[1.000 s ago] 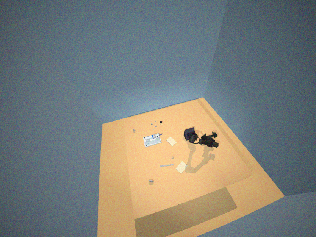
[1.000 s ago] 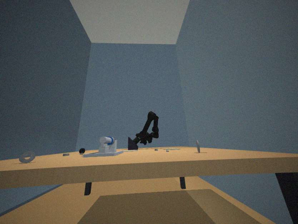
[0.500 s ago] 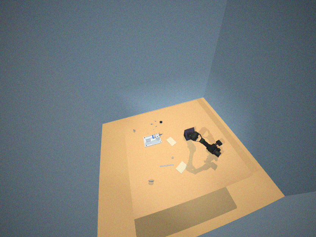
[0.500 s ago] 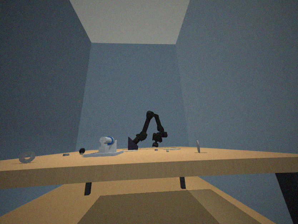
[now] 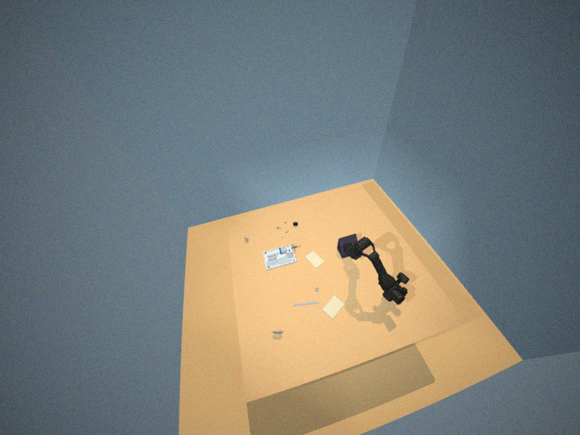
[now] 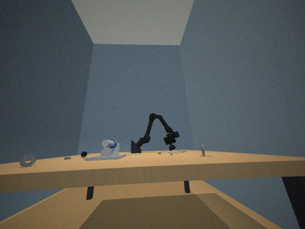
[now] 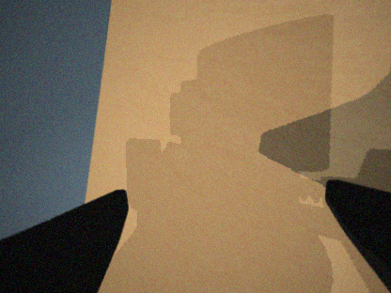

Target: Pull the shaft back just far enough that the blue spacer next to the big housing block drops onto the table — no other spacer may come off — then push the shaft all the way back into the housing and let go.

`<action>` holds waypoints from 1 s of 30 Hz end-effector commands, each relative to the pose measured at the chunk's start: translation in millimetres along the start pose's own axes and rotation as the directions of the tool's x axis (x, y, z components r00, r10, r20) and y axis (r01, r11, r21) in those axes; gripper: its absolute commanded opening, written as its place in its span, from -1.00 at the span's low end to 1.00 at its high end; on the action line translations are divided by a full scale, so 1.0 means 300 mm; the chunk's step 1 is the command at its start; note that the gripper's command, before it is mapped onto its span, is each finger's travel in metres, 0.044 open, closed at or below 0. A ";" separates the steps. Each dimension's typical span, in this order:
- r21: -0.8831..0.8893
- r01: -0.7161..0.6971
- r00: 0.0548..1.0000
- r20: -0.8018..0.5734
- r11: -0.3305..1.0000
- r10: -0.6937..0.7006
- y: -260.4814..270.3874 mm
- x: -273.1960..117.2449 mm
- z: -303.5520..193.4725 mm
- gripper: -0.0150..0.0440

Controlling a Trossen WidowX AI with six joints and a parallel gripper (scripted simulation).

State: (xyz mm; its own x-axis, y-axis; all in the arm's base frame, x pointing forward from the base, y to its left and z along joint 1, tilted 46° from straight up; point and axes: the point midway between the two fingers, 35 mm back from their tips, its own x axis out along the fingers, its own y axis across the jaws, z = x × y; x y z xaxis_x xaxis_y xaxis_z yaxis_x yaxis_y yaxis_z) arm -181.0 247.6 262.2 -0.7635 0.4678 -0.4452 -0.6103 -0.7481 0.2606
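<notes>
The white housing base (image 5: 272, 266) (image 6: 105, 158) lies flat on the table and carries the big housing block (image 5: 289, 248) (image 6: 119, 148). The pale shaft (image 6: 106, 142) lies level at the block. A blue spacer (image 5: 279, 251) (image 6: 113, 143) is around the shaft, close to the block; a narrow grey section shows between them. Whether other spacers are on the shaft is too small to tell. My gripper (image 7: 225, 194) (image 6: 172, 148) is open and empty. It hangs low over the table, well away from the housing, on the far side of the arm's base.
The arm's dark base (image 5: 345, 247) (image 6: 135, 147) stands between gripper and housing. Two cream sheets (image 5: 314, 259) (image 5: 333, 307), a grey bar (image 5: 305, 304), a black round thing (image 5: 295, 224) (image 6: 83, 154), an upright ring (image 6: 21, 162) and an upright disc (image 5: 277, 332) (image 6: 202, 149) are on the table.
</notes>
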 end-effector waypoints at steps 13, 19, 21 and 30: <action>-0.065 0.499 0.855 0.198 0.864 -0.479 -0.424 -0.327 0.205 1.00; -0.012 0.624 0.767 0.202 0.782 -0.609 -0.571 -0.466 0.241 1.00; 0.020 0.650 0.737 0.228 0.760 -0.636 -0.583 -0.519 0.251 1.00; 0.243 0.789 0.563 0.083 0.564 -0.822 -0.834 -0.789 0.077 1.00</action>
State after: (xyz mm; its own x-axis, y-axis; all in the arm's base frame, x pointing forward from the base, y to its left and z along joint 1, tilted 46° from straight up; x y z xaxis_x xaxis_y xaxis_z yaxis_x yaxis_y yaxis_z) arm 112.0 339.2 333.7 -0.0262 0.9345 -0.3551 -0.9995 -0.0314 -0.0090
